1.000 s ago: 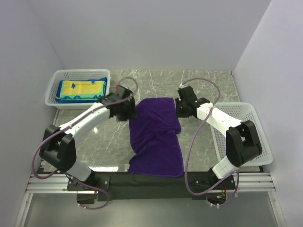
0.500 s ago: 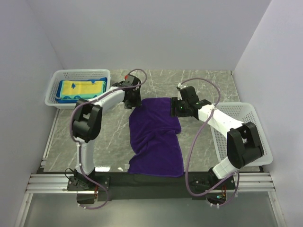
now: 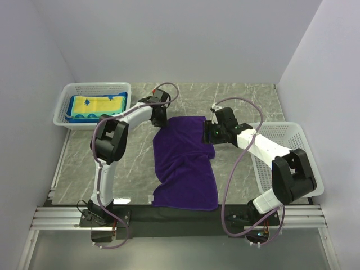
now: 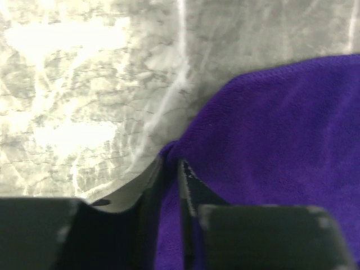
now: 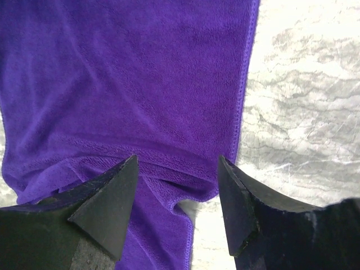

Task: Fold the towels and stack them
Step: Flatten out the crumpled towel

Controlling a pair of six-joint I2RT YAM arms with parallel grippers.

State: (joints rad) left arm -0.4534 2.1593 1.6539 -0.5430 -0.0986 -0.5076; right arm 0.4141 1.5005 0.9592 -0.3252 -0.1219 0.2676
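Observation:
A purple towel [image 3: 185, 163] lies lengthwise mid-table, partly folded over itself, with its near end draped over the table's front edge. My left gripper [image 3: 159, 118] is at the towel's far left corner. In the left wrist view its jaws [image 4: 170, 163] are pinched on the purple towel [image 4: 281, 124], with cloth showing between the fingers. My right gripper [image 3: 209, 132] stands open over the towel's right edge. In the right wrist view its fingertips [image 5: 177, 163] straddle a fold of the purple cloth [image 5: 140, 73] without gripping it. A yellow towel with a blue border [image 3: 98, 104] lies folded in the left basket.
A white mesh basket [image 3: 93, 88] stands at the far left holding the folded yellow towel on a teal-patterned one. Another white mesh basket [image 3: 298, 163] stands at the right edge under my right arm. Grey marble table [image 3: 247, 101] surrounds the towel.
My left arm swung from the towel's left side to its far left corner, and its jaws closed on the cloth. My right gripper opened and shifted a little along the right edge.

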